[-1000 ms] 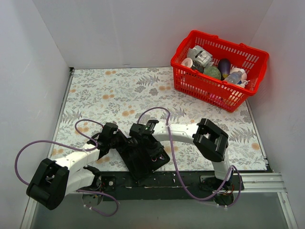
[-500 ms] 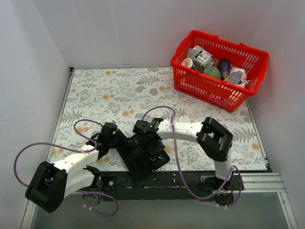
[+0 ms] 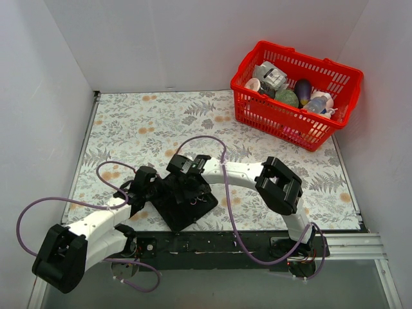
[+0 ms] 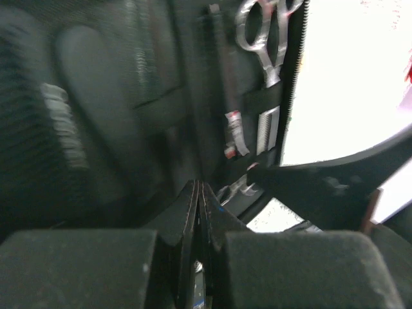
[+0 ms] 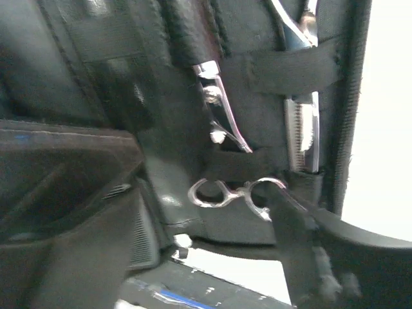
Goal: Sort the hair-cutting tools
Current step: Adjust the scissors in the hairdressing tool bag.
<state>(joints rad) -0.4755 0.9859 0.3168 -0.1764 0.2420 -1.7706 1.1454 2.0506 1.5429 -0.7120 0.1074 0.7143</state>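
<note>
Between the newly parted fingers (image 5: pixel 293 238) of the right pincer (image 5: pixel 212 212) sit rings of slim silver metal scissors (image 5: pixel 241 191), while the clenched left pincer (image 4: pixel 199 193) grips the leftward-shifted flat black folding case (image 3: pixel 170 215).

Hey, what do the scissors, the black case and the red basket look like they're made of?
The scissors: polished metal, by the silver shine. The case: probably woven fabric, matte, textured, with stitched edges. The basket: likely moulded plastic, glossy red lattice.

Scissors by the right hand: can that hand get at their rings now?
Probably yes: the case lies open, and the scissors show bare rings right by the open right hand; a strap crosses only the blades.
</note>
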